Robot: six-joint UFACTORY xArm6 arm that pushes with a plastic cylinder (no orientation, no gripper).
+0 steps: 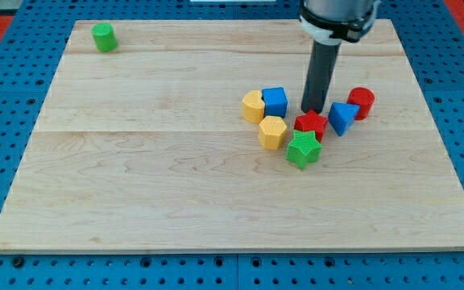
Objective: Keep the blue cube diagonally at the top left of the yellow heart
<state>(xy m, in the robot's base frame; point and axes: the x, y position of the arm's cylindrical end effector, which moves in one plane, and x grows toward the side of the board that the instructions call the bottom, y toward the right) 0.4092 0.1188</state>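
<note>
The blue cube (275, 101) sits right of centre on the wooden board (135, 177). It touches the right side of a yellow block (253, 105) that looks like the heart. A yellow hexagon (271, 132) lies just below them. My tip (314, 110) is right of the blue cube with a small gap, at the top edge of the red star (310, 124).
A green star (303, 149) lies below the red star. A blue triangle (342, 118) and a red cylinder (361, 102) sit right of my tip. A green cylinder (103, 37) stands alone near the board's top-left corner.
</note>
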